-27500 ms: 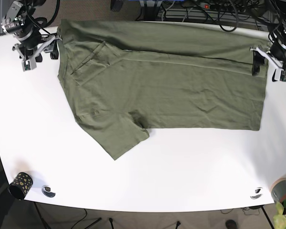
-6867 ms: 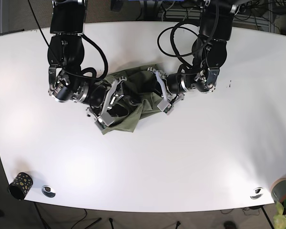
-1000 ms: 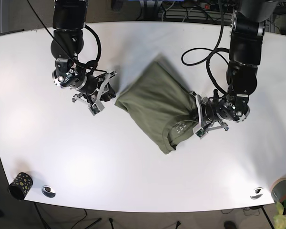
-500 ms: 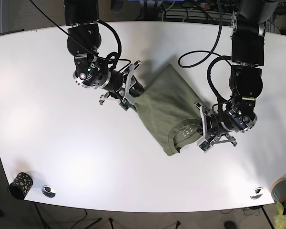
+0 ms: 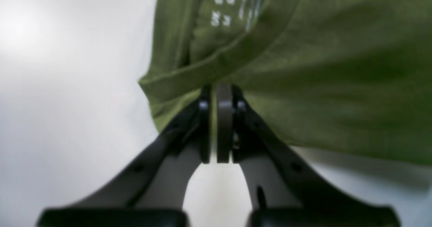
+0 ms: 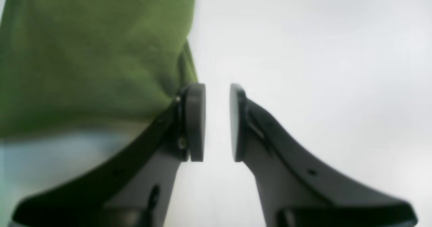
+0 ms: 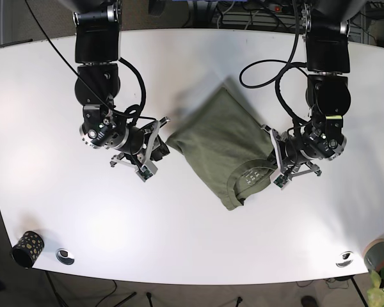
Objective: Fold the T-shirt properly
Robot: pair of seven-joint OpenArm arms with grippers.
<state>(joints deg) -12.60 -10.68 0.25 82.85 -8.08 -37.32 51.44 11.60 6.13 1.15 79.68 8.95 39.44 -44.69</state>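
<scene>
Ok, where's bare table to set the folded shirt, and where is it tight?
Bare table runs below the T-shirt, between the patterned cup at the near-left corner and the metal disc near-right. Crowded: mid-table, with the right gripper and left gripper flanking the shirt.

Bare white surface lies wide around the folded T-shirt; only a cup and corner fittings stand near its front edge.

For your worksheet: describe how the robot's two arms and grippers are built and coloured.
Both arms are black with silver metal joints and looping black cables. The left gripper and right gripper each have two dark grey angled fingers ending in flat, rounded grey pads.
</scene>
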